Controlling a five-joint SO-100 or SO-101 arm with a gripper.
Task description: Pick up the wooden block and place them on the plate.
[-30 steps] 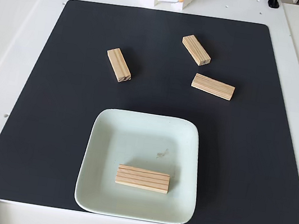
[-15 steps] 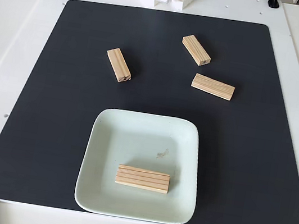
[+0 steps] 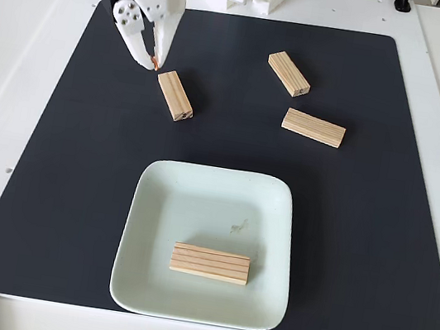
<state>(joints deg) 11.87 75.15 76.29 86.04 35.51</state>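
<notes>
White gripper (image 3: 151,62) in the upper left of the fixed view, reaching down from the top edge, tips pointing toward the lower right. Fingers drawn close together at the tips, nothing between them; whether fully closed cannot be told. Fingertips just above and to the left of the nearest wooden block's upper end, very near it, contact not clear.

That wooden block (image 3: 175,95) lying flat on the black mat (image 3: 62,157), upper left of centre, long axis slanting from upper left to lower right.

Further right, a second block (image 3: 289,74) in the upper right of the mat, slanting the same way. Just below it, a third block (image 3: 314,128) lying almost level, slightly tilted down to the right, near the second but apart from it.

Lower centre of the frame: pale mint-white square plate (image 3: 151,204) with rounded corners and raised rim, resting on the mat. Inside it, a fourth block (image 3: 210,263) lying level in the lower half, close to the near rim. Small faint mark on the plate's floor above that block.

Mat on a white table (image 3: 23,33), white surface showing on all sides.
</notes>
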